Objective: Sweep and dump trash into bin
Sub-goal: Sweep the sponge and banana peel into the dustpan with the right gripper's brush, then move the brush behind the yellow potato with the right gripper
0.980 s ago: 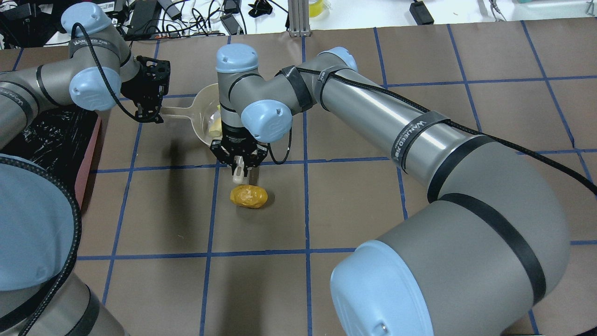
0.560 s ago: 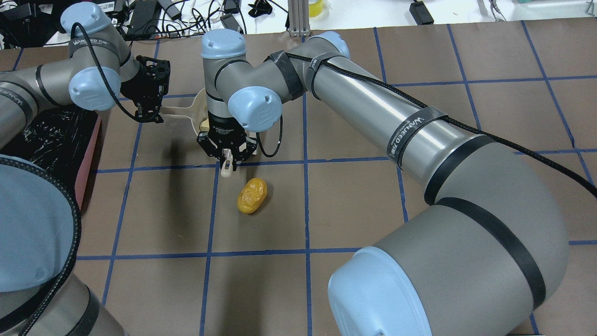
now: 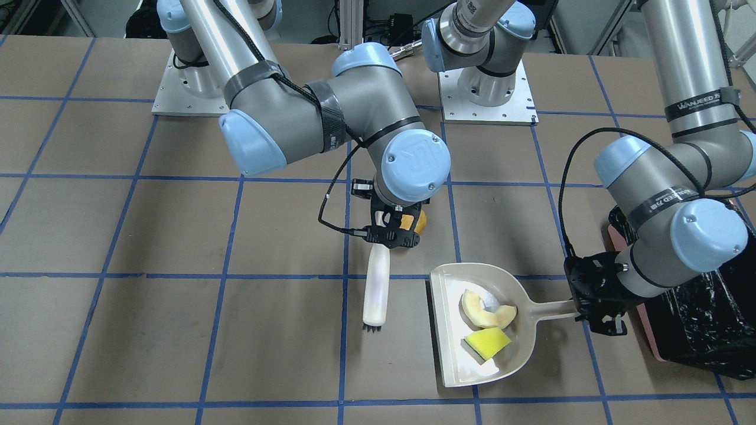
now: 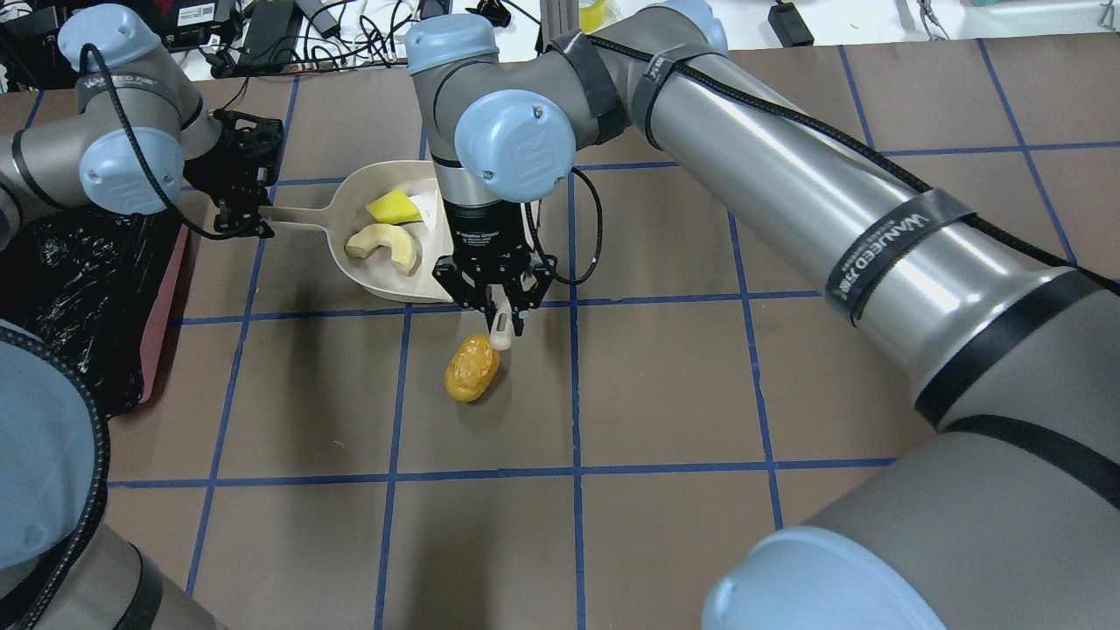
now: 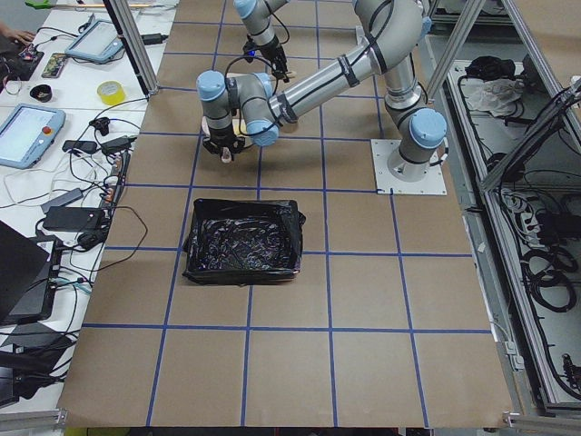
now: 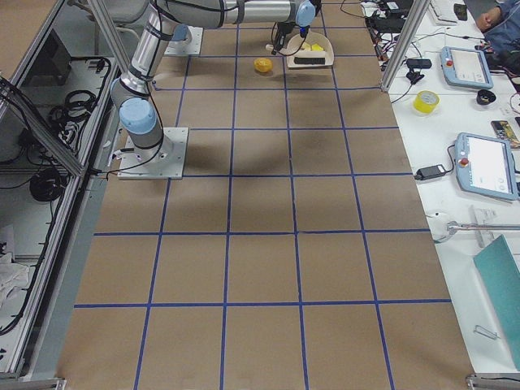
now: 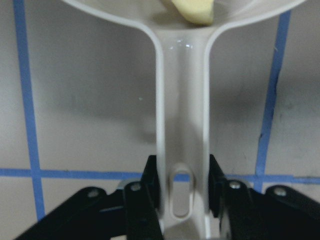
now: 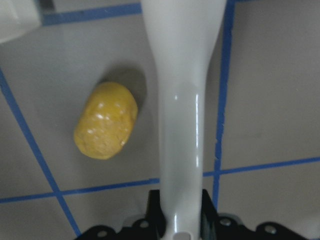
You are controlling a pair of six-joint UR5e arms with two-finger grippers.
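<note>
The left gripper (image 7: 182,196) pinches the end of the dustpan (image 4: 382,282) handle, with the rind slice (image 4: 385,245) and yellow-green wedge (image 4: 392,207) lying in the pan. The right gripper (image 8: 177,212) is clamped on the brush (image 3: 376,289). The golden-brown piece (image 4: 472,368) lies just beside the brush and outside the pan, and the bin (image 5: 243,241) stands near the operators' edge.

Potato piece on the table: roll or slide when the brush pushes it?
Likely rolls: the potato is a rounded oval lying free on the flat table. Its glossy skin suggests the brush could glance off, spinning it away from the dustpan. Probably stiff; no sag shows.
</note>
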